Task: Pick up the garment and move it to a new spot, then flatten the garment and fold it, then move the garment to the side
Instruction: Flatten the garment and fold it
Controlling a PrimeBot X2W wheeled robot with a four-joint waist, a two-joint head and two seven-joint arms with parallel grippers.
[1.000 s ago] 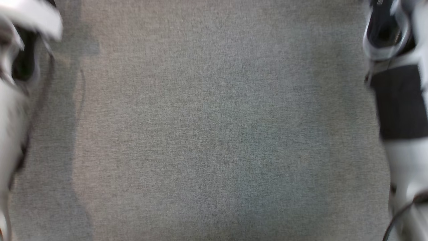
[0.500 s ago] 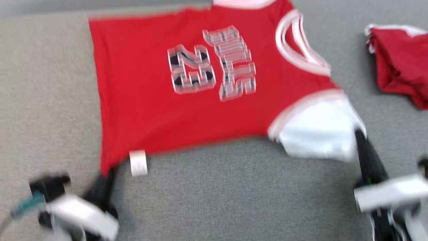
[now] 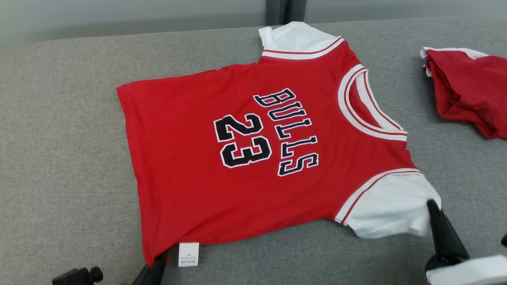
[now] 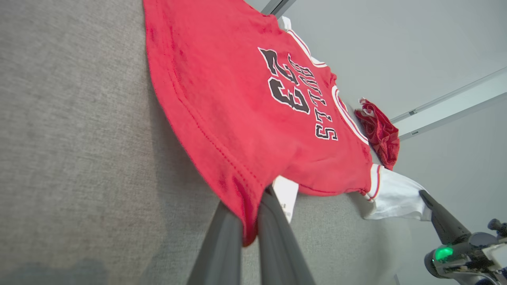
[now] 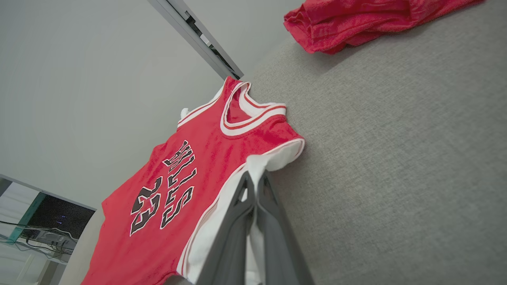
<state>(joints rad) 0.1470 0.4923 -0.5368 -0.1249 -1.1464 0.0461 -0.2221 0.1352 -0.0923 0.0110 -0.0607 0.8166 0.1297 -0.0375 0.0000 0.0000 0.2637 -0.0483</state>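
Observation:
The garment [image 3: 253, 158] is a red jersey with white sleeves and "BULLS 23" in black. It lies spread, print up, on the grey padded surface [image 3: 59, 158]. My left gripper [image 3: 156, 263] is shut on its red hem corner beside the white label, as the left wrist view confirms at the left gripper [image 4: 245, 200] and garment [image 4: 237, 99]. My right gripper [image 3: 431, 206] is shut on the near white sleeve. In the right wrist view the right gripper [image 5: 255, 178] pinches white cloth of the garment [image 5: 186, 174]. The right gripper [image 4: 425, 196] also shows across the surface.
A second red garment [image 3: 471, 91] lies bunched at the far right, also in the left wrist view as the red bundle [image 4: 378, 132] and in the right wrist view as the red bundle [image 5: 356, 19]. A pale wall runs behind the surface's far edge. Bare grey surface spreads left of the jersey.
The head camera has swung: first bare grey surface with both forearms at the edges, then the jersey blurred, now sharp and lower in the picture. Both grippers stay shut on it.

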